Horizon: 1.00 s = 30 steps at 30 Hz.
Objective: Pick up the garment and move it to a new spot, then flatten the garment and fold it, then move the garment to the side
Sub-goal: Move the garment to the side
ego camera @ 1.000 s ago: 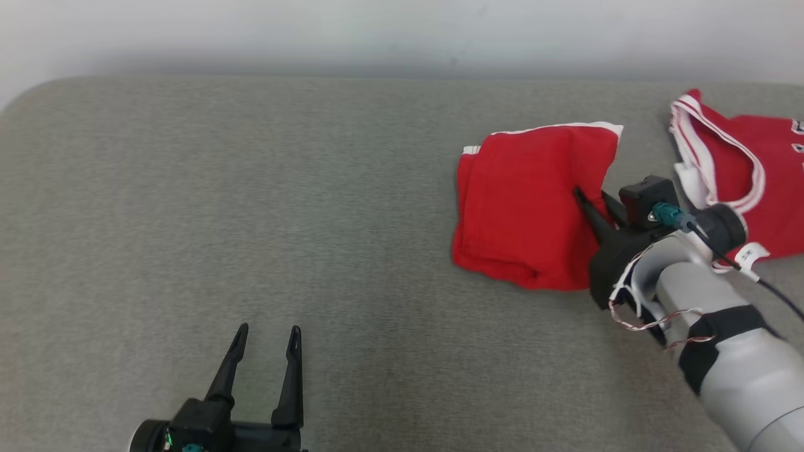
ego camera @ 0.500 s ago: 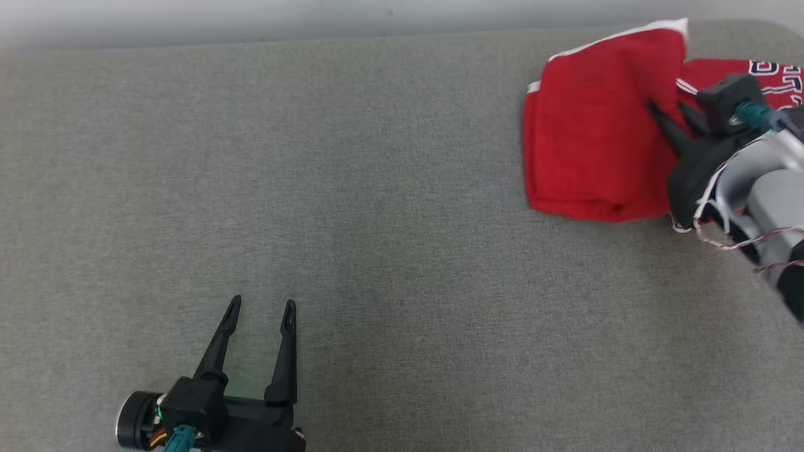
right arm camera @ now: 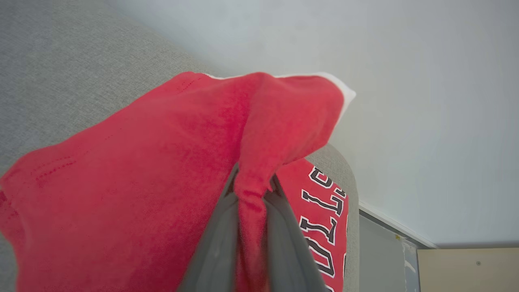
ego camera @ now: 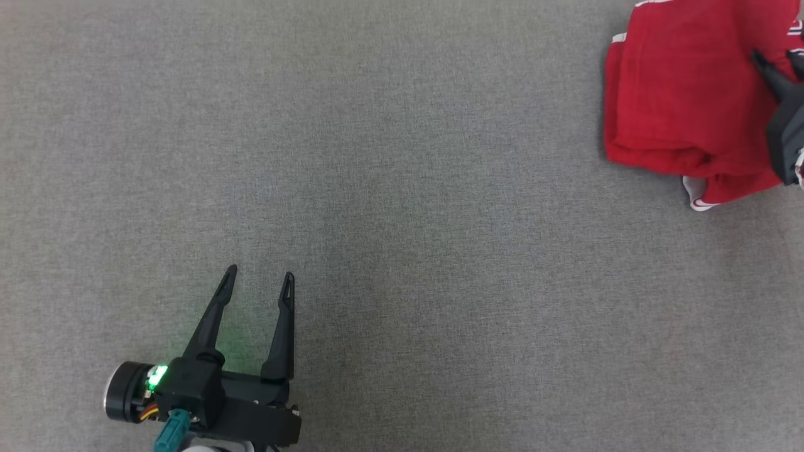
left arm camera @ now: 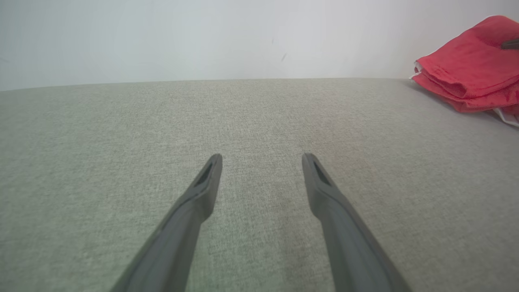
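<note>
Right claw [right arm camera: 253,180] tight around fold of red garment [right arm camera: 134,174]

Red garment [ego camera: 678,107], white trim; red jersey [right arm camera: 320,221], white-outlined black lettering; grey surface [ego camera: 402,188].

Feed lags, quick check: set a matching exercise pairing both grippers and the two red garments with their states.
1 left gripper
2 right gripper
3 folded plain red cloth garment
4 red fabric jersey with black lettering

A pinched at one fold
B fingers open over grey fabric surface
C fingers shut on cloth
D lying behind the lifted fold

Pairs: 1-B, 2-C, 3-A, 4-D
</note>
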### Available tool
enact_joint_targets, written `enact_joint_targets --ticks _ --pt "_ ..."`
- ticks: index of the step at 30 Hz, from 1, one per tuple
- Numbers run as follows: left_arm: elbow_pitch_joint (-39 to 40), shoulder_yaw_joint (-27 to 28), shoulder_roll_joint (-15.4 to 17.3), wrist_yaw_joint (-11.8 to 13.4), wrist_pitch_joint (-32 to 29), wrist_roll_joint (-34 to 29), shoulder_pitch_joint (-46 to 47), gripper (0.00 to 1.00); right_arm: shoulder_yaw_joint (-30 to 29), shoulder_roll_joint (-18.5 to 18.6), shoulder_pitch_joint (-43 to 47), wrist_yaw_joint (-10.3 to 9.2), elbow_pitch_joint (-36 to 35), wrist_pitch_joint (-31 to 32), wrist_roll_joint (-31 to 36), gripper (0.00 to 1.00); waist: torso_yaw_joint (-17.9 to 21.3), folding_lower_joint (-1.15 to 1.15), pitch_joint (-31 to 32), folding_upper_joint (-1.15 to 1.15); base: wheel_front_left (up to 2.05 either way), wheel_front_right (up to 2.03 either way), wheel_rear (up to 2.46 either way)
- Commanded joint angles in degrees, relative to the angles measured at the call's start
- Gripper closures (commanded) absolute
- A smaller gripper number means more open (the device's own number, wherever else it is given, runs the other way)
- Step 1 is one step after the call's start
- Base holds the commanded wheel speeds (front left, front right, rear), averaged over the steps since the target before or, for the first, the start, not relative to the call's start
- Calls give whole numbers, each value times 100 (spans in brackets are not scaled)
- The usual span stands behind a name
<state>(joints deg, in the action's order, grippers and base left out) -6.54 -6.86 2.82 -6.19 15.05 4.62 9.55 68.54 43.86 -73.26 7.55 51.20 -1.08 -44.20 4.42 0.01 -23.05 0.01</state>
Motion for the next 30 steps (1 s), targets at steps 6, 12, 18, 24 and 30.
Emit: enact_joint_targets --ticks 6,12,18,24,30 --pt "338 51 13 -63 13 -185 95 0 386 435 -406 -12 -155 186 -17 100 -45 -1 -240 -1 0 0 0" --pt "597 39 29 -74 13 -272 148 0 477 855 -640 -13 -355 429 207 100 -86 -1 -397 -1 0 0 0" --pt "775 36 48 -85 13 -309 119 0 490 1218 -722 -12 -519 676 484 100 -144 -1 -457 -1 0 0 0" --pt "879 77 77 -100 13 -306 112 0 493 1506 -732 -12 -712 898 944 100 -160 -1 -523 -1 0 0 0" --pt "928 99 85 -108 13 -315 158 0 494 1553 -855 -12 -718 917 1034 100 -169 -1 -604 -1 0 0 0"
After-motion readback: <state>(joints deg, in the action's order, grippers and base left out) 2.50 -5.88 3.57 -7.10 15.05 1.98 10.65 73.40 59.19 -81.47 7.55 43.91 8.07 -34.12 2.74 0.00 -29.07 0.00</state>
